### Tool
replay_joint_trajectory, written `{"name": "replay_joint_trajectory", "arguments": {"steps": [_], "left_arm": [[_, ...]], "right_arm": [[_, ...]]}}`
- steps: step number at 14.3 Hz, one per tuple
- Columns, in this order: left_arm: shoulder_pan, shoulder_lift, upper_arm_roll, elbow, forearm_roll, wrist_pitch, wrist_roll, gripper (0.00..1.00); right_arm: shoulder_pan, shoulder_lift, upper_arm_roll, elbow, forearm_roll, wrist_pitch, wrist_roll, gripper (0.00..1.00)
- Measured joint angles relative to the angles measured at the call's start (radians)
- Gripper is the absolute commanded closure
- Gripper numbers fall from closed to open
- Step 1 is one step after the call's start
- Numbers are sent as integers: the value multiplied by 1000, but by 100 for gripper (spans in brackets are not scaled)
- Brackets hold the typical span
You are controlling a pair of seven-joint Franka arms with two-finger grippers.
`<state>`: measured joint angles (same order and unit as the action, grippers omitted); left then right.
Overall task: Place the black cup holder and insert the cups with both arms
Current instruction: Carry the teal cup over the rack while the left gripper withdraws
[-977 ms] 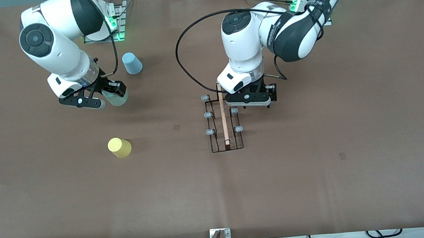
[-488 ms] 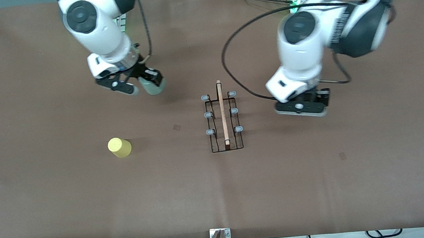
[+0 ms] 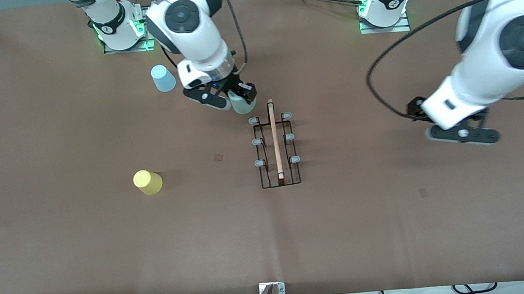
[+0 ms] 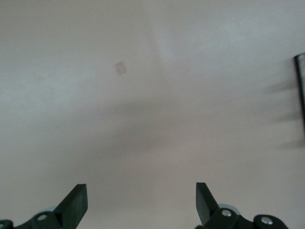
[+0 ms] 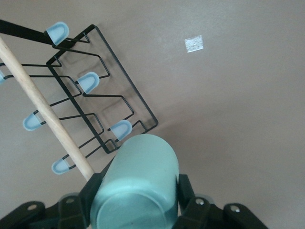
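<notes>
Right hand (image 3: pixel 230 102): you will find it clenched on the mint green cup (image 3: pixel 239 104), held up in the air over the brown table (image 3: pixel 106 241), just off the end of the black cup holder (image 3: pixel 276 150) that points toward the robots' bases. In the right wrist view, the mint green cup (image 5: pixel 136 191) sits between the two fingers (image 5: pixel 188 193), with its closed base toward the camera. The black cup holder (image 5: pixel 86 105) lies just beside it in that view, showing its wooden rod (image 5: pixel 45 109) and pale blue-tipped pegs (image 5: pixel 88 82).

Working across the front view from its left edge, note these items:

1. Yellow cup (image 3: pixel 148 182): it lies on the table toward the right arm's end, nearer to the front camera than the other cups.
2. Light blue cup (image 3: pixel 163 78): it stands mouth-down near the right arm's base.
3. Black cup holder: it rests on the table near the middle. All six pegs are bare.

Left hand (image 3: pixel 463 135): you will see it over bare table toward the left arm's end, well apart from the black cup holder. In the left wrist view, its fingers (image 4: pixel 76 202) are spread wide and grasp nothing. Only an edge of the black cup holder (image 4: pixel 300 90) shows there.
</notes>
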<state>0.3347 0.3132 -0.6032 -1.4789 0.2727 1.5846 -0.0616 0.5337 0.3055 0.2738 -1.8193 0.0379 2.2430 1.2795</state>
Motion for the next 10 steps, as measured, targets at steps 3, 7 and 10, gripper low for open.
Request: {"name": "replay_joint_trajectory", "arguments": {"steps": [3, 7, 10], "left_arm": [[34, -2, 0, 57, -1, -108, 47, 0], [46, -2, 1, 119, -60, -123, 52, 0], [63, -2, 4, 175, -84, -131, 52, 0]], "right_arm": [[1, 43, -2, 29, -23, 13, 5, 89], [3, 69, -2, 30, -44, 51, 6, 89], [7, 80, -1, 31, -45, 73, 6, 67]]}}
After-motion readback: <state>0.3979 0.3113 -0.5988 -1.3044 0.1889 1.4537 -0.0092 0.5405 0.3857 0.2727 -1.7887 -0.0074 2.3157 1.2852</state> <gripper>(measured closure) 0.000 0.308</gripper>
